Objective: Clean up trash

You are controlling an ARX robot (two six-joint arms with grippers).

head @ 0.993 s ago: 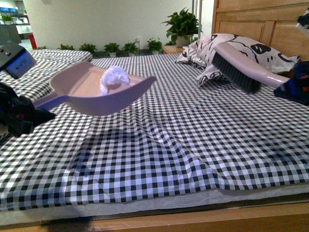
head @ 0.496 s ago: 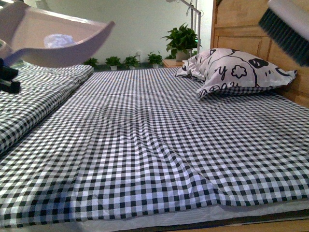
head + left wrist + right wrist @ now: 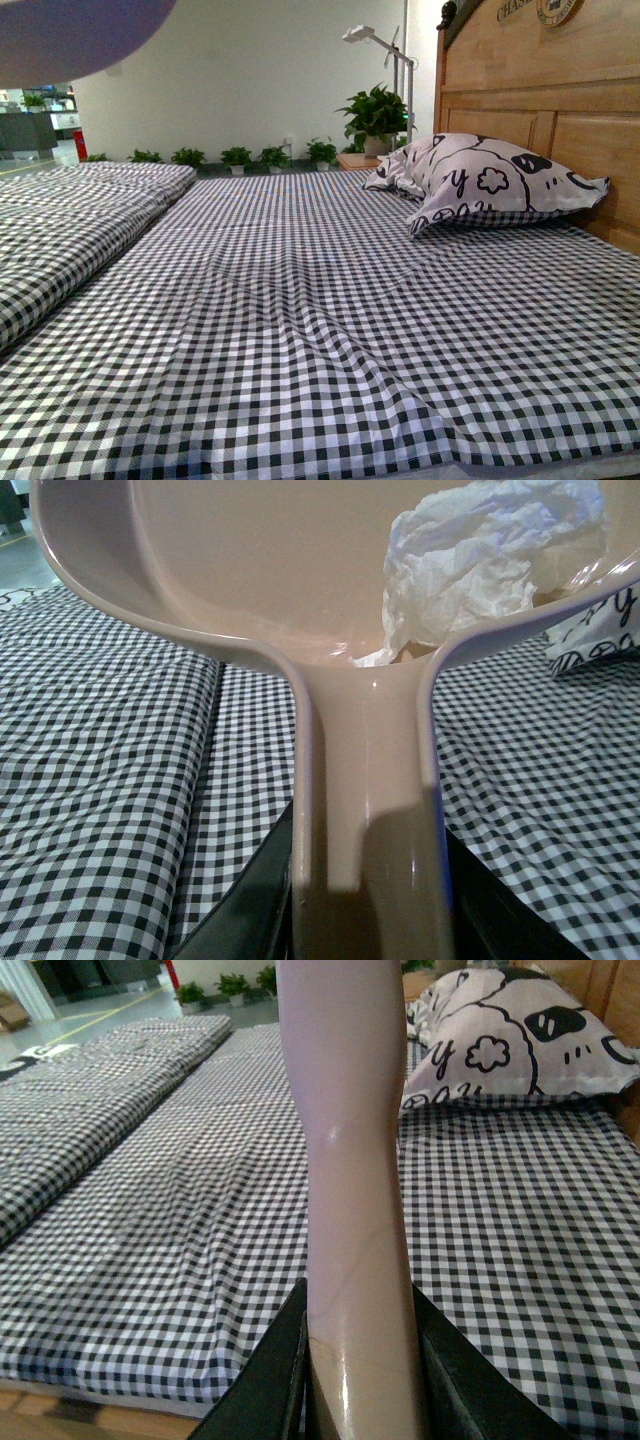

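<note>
While the front view catches only the dustpan (image 3: 80,35) underside far left, the left gripper (image 3: 365,920) clamps its handle with the trash (image 3: 480,565) inside; the right gripper (image 3: 360,1380) grips the brush handle (image 3: 350,1160).

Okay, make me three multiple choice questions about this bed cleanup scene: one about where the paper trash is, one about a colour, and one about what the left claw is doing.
1. Where is the crumpled paper?
A. On the sheet
B. Inside the dustpan
C. On the pillow

2. What pattern covers the bed sheet?
A. Black and white check
B. Plain blue
C. Red stripes

3. What is the left claw doing?
A. Hanging open and empty
B. Pinching the paper
C. Gripping the dustpan's handle

Answers:
1 B, the white wad lies in the beige-pink scoop in the left wrist view.
2 A, small checks show in every view.
3 C, the handle runs down between the dark fingers.
</note>
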